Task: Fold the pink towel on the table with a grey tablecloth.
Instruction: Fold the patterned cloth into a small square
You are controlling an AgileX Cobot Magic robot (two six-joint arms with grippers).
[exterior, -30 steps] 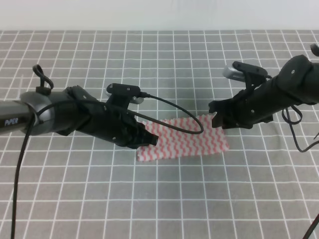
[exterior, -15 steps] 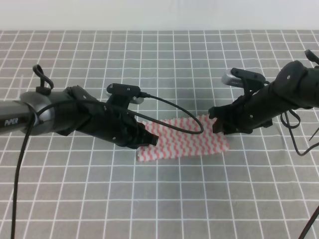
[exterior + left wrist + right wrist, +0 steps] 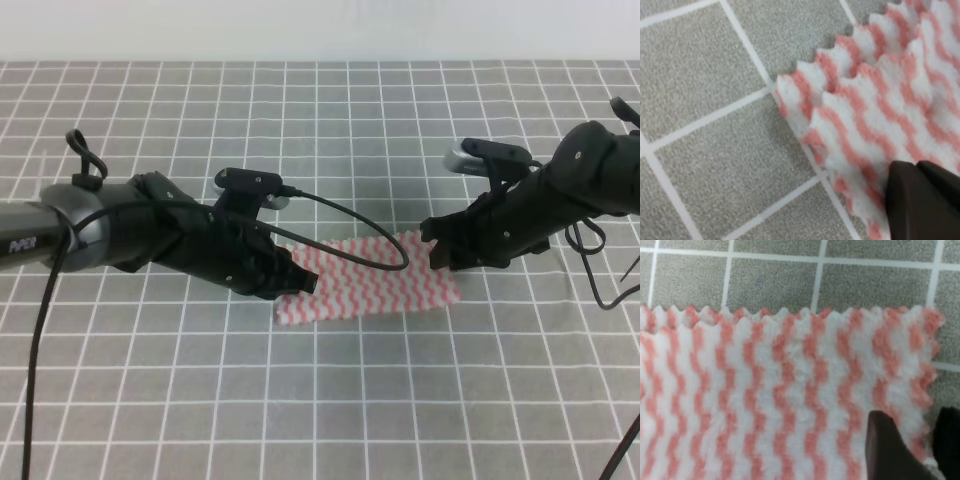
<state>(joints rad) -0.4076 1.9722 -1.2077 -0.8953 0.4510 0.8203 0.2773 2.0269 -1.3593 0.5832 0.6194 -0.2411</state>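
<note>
The pink towel [image 3: 370,280] lies on the table with a grey tablecloth [image 3: 320,400] as a flat rectangle, in two layers with zigzag edges in the left wrist view [image 3: 880,115]. My left gripper [image 3: 303,282] is at its left end. Its jaws are together on the towel's near left edge [image 3: 920,200]. My right gripper [image 3: 437,250] is low at the towel's far right corner. Its two dark fingers [image 3: 885,450] stand a little apart, and the towel's right edge [image 3: 765,390] shows in the gap between them.
A black cable [image 3: 350,225] loops from the left wrist camera over the towel's left half. More cables [image 3: 600,280] hang by the right arm. Bare gridded cloth surrounds the towel on all sides.
My right gripper has come down slightly onto the towel's far right corner. The left arm and the towel have not moved.
</note>
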